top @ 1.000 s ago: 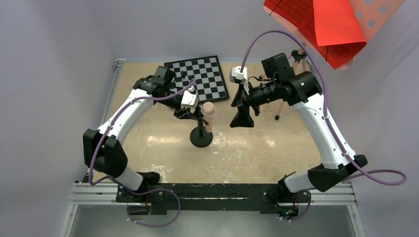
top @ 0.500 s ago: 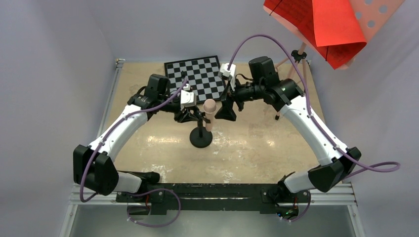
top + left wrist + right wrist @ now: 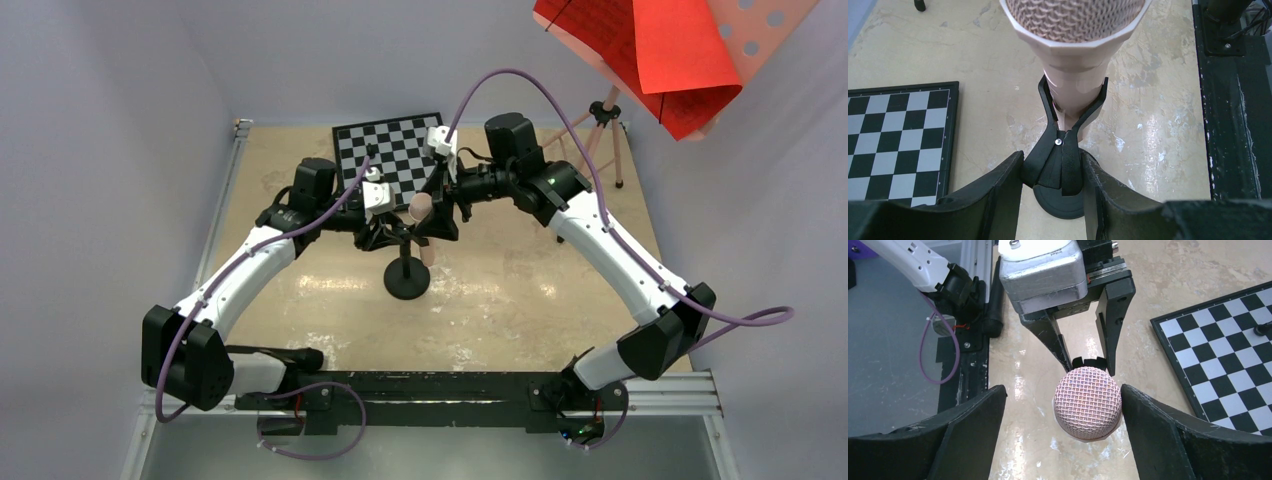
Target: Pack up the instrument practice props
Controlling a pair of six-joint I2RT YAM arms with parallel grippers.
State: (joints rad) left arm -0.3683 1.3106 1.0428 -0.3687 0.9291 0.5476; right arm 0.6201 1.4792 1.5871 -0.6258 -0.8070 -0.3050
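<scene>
A peach tube, a microphone with a mesh head, stands tilted in the clip of the black round-base peg stand at mid-table. My left gripper is shut on the stand's black clip, just under the tube. My right gripper is open around the mesh head; its right finger is nearly touching and a gap shows on the left. The pink music stand rises at the back right, its perforated desk carrying red printed sheets.
A black-and-white chessboard lies at the back centre with a small dark piece on it, just behind both grippers. The arms' black base rail runs along the near edge. A metal rail borders the table's left side.
My right arm has swung left from near the music stand's legs, and its open fingers now flank the microphone head. My left gripper stays on the stand's clip.
</scene>
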